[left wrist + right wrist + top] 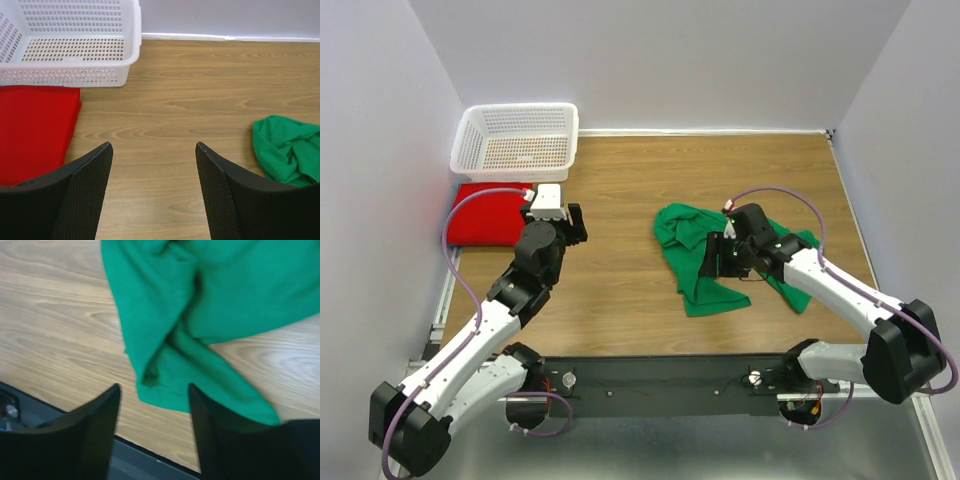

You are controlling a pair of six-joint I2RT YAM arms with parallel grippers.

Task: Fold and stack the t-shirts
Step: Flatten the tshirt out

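Just behind red t-shirt (485,215), white basket (520,107)

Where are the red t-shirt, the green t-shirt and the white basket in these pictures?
red t-shirt (486,216), top view, middle of the folded cloth.
green t-shirt (682,232), top view, crumpled left part.
white basket (65,76), left wrist view, near perforated wall.

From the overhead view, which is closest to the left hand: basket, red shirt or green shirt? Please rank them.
1. Red shirt, at its left, and basket, just beyond: too close to call.
2. Green shirt, far to the right.
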